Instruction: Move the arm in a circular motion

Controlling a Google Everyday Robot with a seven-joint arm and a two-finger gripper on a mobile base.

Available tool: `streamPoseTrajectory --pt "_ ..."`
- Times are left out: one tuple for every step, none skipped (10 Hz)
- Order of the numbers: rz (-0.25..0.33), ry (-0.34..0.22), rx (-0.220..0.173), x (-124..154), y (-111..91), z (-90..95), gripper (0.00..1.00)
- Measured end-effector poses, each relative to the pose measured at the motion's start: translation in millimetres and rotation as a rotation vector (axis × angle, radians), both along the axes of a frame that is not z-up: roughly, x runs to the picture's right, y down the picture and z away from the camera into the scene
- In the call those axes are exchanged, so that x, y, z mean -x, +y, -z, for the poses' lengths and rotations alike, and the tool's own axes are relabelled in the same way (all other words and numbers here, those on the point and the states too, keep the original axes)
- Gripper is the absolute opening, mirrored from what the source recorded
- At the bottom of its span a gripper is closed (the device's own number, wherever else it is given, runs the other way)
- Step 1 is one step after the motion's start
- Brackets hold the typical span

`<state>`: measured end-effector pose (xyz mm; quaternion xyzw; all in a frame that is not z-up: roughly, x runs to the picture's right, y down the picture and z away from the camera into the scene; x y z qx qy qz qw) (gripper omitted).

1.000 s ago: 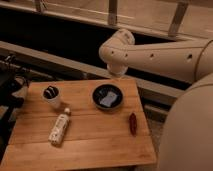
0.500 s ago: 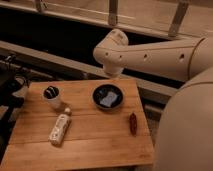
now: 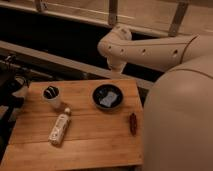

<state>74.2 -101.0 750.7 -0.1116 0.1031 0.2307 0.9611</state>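
The arm is thick, cream-white and rounded, with small dark screw holes. It reaches from the large body at the right leftward above the far edge of the wooden table. Its bulbous elbow joint hangs over the table's back edge, and a short segment drops from it. The gripper is in view at the arm's end.
On the table are a white cup at the back left, a white bottle lying on its side, a dark bowl holding something pale blue, and a small red-brown item. Dark equipment stands at the left. A railing runs behind.
The arm's elbow swung left across the back of the table, then came slightly back to the right. The things on the table have not moved.
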Motion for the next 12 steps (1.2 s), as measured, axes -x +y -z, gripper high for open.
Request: streamPoseTrajectory --pt "-0.005 -0.004 -0.008 -0.1 -10.4 -4.0 0.0" --pt "-0.021 -0.001 -0.014 -6.8 -19.6 -12.2 0.0" --pt "-0.036 0.005 -0.022 -14.3 -29.7 -23.0 0.0" --pt "-0.04 0.003 -0.026 -16.4 -37.2 -29.3 0.02" --pt "-0.043 0.002 -0.028 -17.2 -40.3 -32.9 0.07" --pt "-0.05 0.006 -0.029 -21.0 -36.8 -37.5 0.2" --pt "-0.045 0.008 -0.029 -22.4 -30.1 -36.4 0.23" --pt "-0.036 0.007 -0.027 -22.2 -24.0 -33.4 0.23" --pt "-0.015 0.004 -0.024 -19.2 -13.7 -27.0 0.18" --pt "0.011 0.001 -0.019 -8.7 3.2 -16.6 0.08" --pt "0.035 -0.004 -0.016 5.3 21.5 -4.8 0.05" --pt "0.044 -0.007 -0.019 17.2 38.3 8.7 0.05"
